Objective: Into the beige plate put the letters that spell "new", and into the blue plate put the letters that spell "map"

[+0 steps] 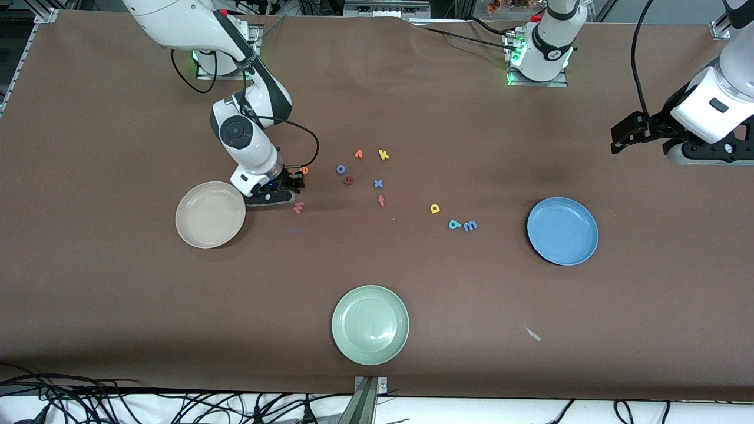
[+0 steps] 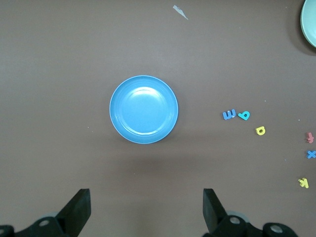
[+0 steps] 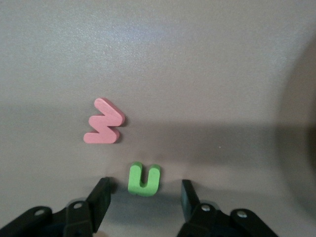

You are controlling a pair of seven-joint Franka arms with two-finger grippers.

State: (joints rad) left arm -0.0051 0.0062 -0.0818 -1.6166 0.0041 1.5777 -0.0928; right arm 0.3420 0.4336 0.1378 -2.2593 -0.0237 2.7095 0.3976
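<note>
My right gripper (image 1: 293, 184) is down at the table beside the beige plate (image 1: 210, 214). It is open, and the green "n" (image 3: 144, 178) lies between its fingers (image 3: 102, 191) with a gap on each side. In the front view the gripper hides the "n". The pinkish "w" (image 3: 104, 122) (image 1: 298, 207) lies just nearer the camera, and the orange "e" (image 1: 304, 170) just farther. The blue "m" (image 1: 470, 225), teal "a" (image 1: 453, 224) and yellow "p" (image 1: 435, 208) lie near the blue plate (image 1: 562, 231). My left gripper (image 2: 145, 197) (image 1: 624, 136) waits open in the air at its end of the table.
A pale green plate (image 1: 370, 324) sits near the front edge. Loose letters lie mid-table: yellow "k" (image 1: 383, 155), orange "v" (image 1: 358, 154), blue "o" (image 1: 340, 169), blue "x" (image 1: 378, 184), red "f" (image 1: 382, 201). A small white scrap (image 1: 532, 334) lies nearer the camera than the blue plate.
</note>
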